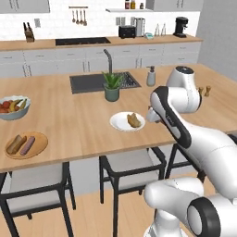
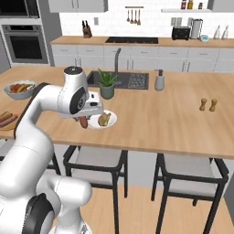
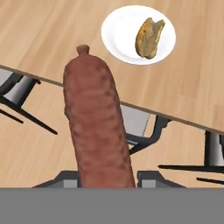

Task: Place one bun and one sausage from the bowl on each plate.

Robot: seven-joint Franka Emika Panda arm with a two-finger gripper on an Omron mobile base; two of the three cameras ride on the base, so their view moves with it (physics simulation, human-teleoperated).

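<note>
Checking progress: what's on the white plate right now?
One bun lies on the white plate; no sausage there yet. The gripper holds a sausage near the table edge, short of the plate.

Glossy white, rounded arm (image 1: 203, 143) segments with dark grey joint bands and caps.

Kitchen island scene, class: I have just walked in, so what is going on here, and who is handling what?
The robot's gripper is shut on a sausage, holding it above the counter edge near the white plate. That plate holds one bun and no sausage yet. The wooden plate, further along the counter, already carries a bun and a sausage. A bowl of fruit sits behind it.
</note>
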